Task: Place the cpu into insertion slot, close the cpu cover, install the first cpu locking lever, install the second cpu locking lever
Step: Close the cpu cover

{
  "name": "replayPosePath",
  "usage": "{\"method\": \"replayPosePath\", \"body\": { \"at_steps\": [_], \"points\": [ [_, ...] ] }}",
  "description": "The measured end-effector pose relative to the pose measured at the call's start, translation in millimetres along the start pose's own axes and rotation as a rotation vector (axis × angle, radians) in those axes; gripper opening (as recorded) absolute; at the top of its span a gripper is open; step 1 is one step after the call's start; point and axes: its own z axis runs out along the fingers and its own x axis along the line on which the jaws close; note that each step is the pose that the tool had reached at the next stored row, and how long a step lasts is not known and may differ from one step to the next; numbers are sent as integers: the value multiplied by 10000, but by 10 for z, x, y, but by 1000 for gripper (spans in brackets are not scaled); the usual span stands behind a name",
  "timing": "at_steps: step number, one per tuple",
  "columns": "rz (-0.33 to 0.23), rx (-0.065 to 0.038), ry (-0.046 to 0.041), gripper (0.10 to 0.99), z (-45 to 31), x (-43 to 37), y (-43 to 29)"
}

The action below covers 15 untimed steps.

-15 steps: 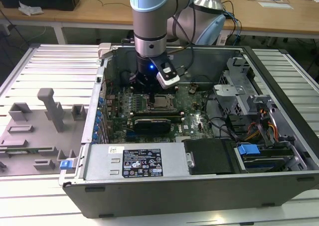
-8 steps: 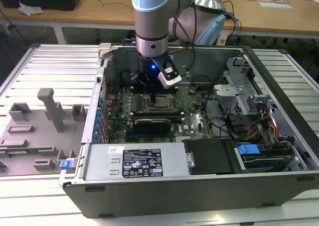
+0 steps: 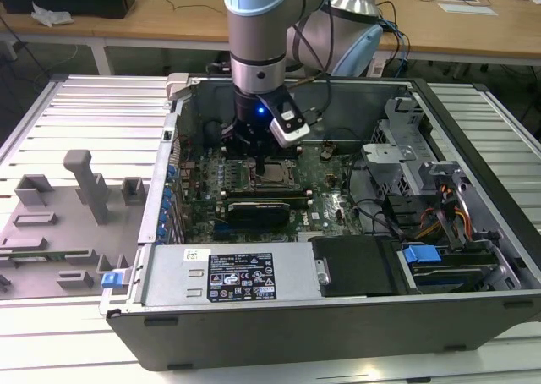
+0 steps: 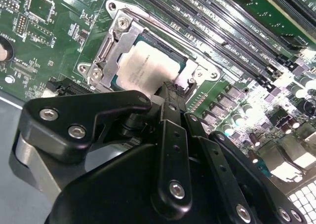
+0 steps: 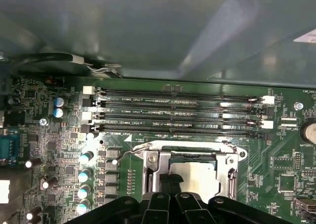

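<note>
In the second wrist view the gripper (image 4: 167, 91) is covering one edge of the cpu (image 4: 143, 66) and part of the cpu cover (image 4: 117, 41). In the first wrist view it is hiding the cpu's near side. In the exterior view the arm (image 3: 262, 54) is blocking part of the cpu cover.

4 memory slots (image 5: 177, 114) just beside cpu (image 5: 195, 177)

A slatted metal table (image 3: 76, 105) carries the open computer case (image 3: 338, 333) and grey fixture blocks (image 3: 89, 185) at the exterior view's left.
</note>
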Motion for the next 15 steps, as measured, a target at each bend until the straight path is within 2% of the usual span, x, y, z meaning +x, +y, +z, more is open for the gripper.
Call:
{"method": "replayPosePath", "body": {
  "at_steps": [6,10,15],
  "points": [
    [-185,-9,3,106,-72,-4,1],
    [-207,-3,5,106,-76,-17,1],
    [-204,-6,47,106,-69,-140,-7]
  ]
}}
